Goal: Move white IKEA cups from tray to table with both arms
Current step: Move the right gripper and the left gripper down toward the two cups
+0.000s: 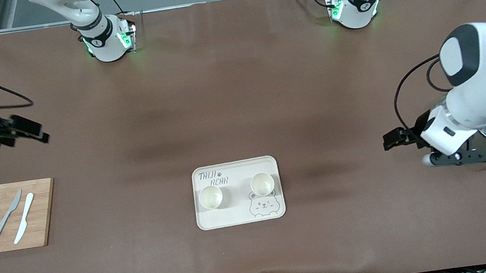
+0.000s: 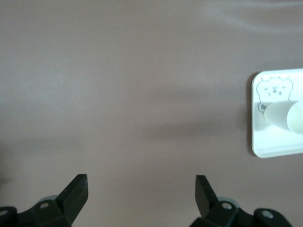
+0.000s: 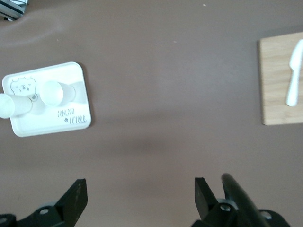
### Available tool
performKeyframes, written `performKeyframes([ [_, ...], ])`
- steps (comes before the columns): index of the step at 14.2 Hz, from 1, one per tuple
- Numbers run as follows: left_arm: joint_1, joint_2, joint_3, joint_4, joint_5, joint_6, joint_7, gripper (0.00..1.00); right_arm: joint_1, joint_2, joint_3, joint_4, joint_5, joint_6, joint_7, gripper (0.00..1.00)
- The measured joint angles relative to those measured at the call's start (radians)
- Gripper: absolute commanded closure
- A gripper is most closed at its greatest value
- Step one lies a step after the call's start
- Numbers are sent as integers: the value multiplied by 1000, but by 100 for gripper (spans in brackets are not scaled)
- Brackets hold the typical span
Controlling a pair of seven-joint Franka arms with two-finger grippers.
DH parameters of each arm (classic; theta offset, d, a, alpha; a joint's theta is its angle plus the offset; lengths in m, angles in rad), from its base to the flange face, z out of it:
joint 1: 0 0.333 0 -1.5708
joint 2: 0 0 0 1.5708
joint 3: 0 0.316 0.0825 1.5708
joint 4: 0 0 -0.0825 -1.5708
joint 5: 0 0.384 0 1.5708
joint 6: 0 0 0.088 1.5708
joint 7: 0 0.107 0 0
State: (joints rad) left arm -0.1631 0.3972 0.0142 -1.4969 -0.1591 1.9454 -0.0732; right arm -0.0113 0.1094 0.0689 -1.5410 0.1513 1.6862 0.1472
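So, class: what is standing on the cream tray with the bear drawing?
Two white cups stand upright on the tray, side by side and apart. "TAIJI BEAR" lettering and the bear face show. The tray surface beneath each cup is covered. Both cups look empty.

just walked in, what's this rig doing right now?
Nothing is held yet. Both white cups sit upright on the tray, near the front of the table. The left tool hangs open over bare cloth at its end; the right tool hangs open above the table near the cutting board.
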Motion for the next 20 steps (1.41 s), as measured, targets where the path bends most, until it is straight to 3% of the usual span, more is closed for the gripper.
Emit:
performKeyframes([
  [8, -95, 124, -4, 2, -103, 167, -144, 0, 201, 130, 1, 7, -4, 216, 293, 0],
  [13, -181, 166, -6, 4, -116, 255, -332, 0, 318, 255, 1, 7, -87, 363, 468, 0],
  [20, -280, 246, -7, 21, -116, 426, -454, 0, 381, 391, -1, 10, -120, 504, 547, 0],
])
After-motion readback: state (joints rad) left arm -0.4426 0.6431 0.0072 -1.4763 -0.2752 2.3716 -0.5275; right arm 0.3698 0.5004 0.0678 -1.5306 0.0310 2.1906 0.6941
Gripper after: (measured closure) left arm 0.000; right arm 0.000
